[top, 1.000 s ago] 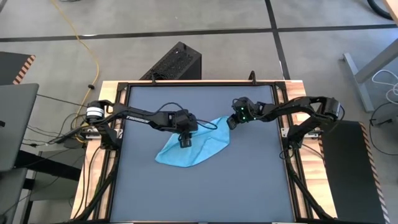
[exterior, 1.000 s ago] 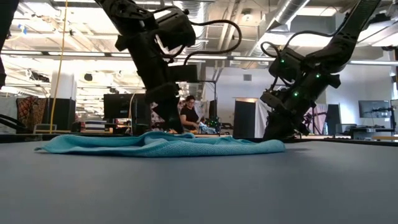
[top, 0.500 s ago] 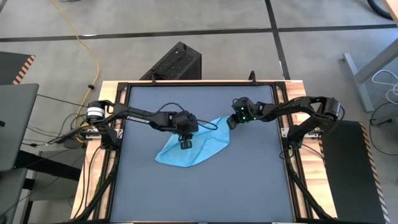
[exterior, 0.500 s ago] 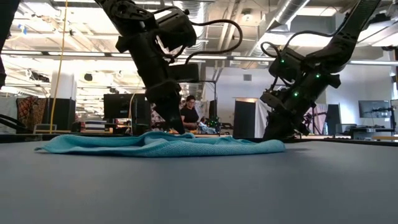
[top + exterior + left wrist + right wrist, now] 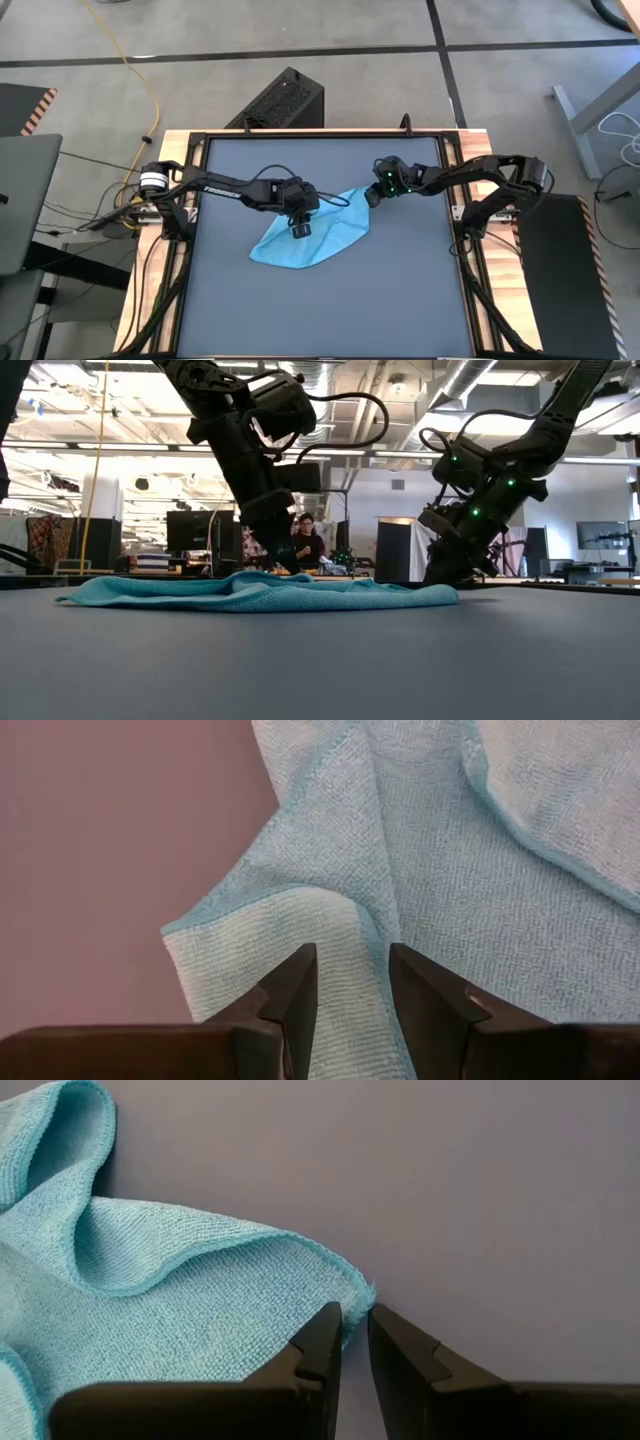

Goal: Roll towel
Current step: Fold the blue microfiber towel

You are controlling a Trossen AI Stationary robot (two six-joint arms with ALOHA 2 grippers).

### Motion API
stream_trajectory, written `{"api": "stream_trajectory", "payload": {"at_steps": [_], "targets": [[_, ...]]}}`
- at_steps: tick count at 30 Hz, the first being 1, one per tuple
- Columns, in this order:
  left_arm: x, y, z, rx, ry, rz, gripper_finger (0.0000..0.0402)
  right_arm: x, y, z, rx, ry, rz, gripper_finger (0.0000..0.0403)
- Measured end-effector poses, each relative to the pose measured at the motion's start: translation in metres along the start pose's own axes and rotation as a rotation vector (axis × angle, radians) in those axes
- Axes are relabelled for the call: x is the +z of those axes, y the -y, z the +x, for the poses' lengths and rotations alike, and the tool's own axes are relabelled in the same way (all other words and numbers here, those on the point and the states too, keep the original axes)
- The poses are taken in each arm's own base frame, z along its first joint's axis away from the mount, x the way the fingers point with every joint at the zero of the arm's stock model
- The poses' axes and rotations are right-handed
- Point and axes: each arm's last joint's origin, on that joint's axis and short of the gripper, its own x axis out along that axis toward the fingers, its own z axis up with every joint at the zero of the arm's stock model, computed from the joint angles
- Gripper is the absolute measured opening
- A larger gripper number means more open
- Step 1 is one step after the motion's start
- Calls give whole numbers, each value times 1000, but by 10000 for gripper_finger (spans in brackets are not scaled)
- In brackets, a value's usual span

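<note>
Towel: rumpled flat on your worktop. Left pincer: narrow gap astride a fold. Right pincer: part open at the towel's corner.

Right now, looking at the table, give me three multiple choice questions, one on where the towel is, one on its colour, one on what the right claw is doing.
1. Where does the towel lie?
A. mid-table between both arms
B. on the floor
C. hanging off the near edge

2. What colour is it?
A. red
B. sky blue
C. white

3. What is the right claw doing?
A. raised high and empty
B. part open at the towel's edge
C. parked off the table

Answers: 1 A, the high view shows it on the table. 2 B, every view shows blue. 3 B, the right wrist view shows a gap between its fingers.
</note>
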Motion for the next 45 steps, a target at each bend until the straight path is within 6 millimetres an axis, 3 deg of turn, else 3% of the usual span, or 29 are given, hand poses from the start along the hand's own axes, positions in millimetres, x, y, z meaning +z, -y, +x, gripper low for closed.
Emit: {"api": "stream_trajectory", "payload": {"at_steps": [8,12,23,35,45], "targets": [[-9,7,28,-68,-75,-57,116,0,0,0,2,6,2,82],[-9,8,31,-44,-132,-47,116,-1,-2,0,7,4,20,82],[14,9,22,35,-92,47,116,-2,-4,0,10,-6,14,82],[13,8,20,87,-136,83,114,-2,-3,0,-13,5,13,82],[14,7,20,108,-133,83,48,-2,-3,0,-14,5,13,82]]}}
